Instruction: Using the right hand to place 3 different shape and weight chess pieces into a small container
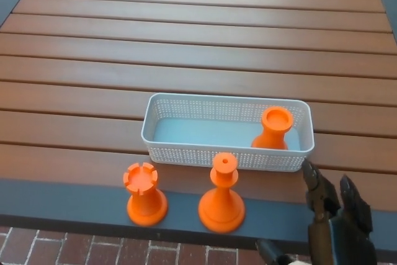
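On slatted table point(198, 48), white basket point(186, 147).

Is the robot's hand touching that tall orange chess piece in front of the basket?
Apart. The head view shows bare table between the right hand and the tall piece.

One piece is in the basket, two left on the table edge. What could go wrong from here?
1. The tall piece and the rook stand on the table's dark front edge; a nudge from the right hand may tip one off.
2. The tall piece stands close in front of the basket, so the fingers may bump its wall.
3. The piece in the basket fills the right end.
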Robot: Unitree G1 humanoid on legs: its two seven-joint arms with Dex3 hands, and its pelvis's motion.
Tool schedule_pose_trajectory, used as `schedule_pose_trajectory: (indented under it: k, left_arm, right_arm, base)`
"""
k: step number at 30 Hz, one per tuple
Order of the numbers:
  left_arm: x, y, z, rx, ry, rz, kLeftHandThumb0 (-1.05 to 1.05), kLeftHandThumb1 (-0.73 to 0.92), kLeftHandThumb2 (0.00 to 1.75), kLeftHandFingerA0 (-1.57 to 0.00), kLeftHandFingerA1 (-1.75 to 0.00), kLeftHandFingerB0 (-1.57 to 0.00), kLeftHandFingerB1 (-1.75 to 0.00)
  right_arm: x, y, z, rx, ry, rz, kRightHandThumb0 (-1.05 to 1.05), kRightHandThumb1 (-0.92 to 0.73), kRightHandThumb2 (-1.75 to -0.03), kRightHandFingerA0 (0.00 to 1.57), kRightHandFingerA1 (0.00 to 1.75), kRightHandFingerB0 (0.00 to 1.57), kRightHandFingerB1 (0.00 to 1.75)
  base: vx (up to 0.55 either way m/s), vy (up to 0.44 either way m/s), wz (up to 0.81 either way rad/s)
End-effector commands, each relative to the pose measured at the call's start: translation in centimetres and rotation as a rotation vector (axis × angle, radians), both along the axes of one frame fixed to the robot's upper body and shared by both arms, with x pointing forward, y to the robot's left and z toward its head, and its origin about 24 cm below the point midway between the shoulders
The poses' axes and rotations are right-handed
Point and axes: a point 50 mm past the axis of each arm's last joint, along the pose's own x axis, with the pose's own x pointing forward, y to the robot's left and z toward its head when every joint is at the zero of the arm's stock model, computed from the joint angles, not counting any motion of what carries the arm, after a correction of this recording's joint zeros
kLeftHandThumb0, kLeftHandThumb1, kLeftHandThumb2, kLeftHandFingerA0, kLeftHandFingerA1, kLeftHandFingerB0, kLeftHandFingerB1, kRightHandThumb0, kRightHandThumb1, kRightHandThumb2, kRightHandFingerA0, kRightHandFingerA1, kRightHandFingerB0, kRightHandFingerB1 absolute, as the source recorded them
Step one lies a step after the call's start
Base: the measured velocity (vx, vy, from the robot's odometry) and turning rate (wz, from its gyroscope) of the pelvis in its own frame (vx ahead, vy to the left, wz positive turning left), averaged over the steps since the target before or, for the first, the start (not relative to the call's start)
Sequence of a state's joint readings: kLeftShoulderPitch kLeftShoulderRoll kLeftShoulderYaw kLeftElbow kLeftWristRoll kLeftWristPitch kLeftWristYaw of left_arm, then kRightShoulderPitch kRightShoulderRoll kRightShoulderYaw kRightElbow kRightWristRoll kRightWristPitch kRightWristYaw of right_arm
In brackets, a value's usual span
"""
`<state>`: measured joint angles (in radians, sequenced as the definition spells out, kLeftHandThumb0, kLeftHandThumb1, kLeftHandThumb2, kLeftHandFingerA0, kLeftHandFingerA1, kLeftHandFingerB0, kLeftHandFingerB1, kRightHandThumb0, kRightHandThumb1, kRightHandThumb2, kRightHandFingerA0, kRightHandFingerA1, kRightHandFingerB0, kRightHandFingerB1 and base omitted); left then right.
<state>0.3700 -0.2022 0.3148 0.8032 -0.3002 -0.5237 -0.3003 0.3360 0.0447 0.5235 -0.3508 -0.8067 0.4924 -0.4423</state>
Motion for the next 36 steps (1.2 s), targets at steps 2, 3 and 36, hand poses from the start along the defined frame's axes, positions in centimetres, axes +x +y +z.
schedule_pose_trajectory:
  k: [2,3,36]
  left_arm:
    - [0.0,-0.6,-0.2,0.087,0.068,-0.019,-0.08,0.61,1.03,-1.0,-1.49,-0.89,-1.24]
    - [0.0,-0.7,-0.3,0.084,0.074,-0.019,-0.09,0.6,1.03,-1.0,-1.49,-0.88,-1.25]
    - [0.7,-0.6,-0.2,0.091,0.062,-0.036,-0.06,0.55,1.12,-1.02,-1.47,-0.91,-1.22]
  right_arm:
    - [-1.3,6.4,0.9,0.147,-0.01,0.054,-0.83,-0.47,-0.82,0.0,0.16,0.06,0.22]
    - [-1.7,7.1,0.8,0.139,-0.001,0.082,-0.77,-0.45,-0.83,0.0,0.23,0.11,0.24]
    - [0.1,10.2,0.5,0.096,0.021,0.201,-0.71,-0.44,-0.81,0.0,0.21,0.09,0.43]
  base:
    - [0.0,0.0,0.0]
    - [0.0,0.0,0.0]
    - [0.0,0.0,0.0]
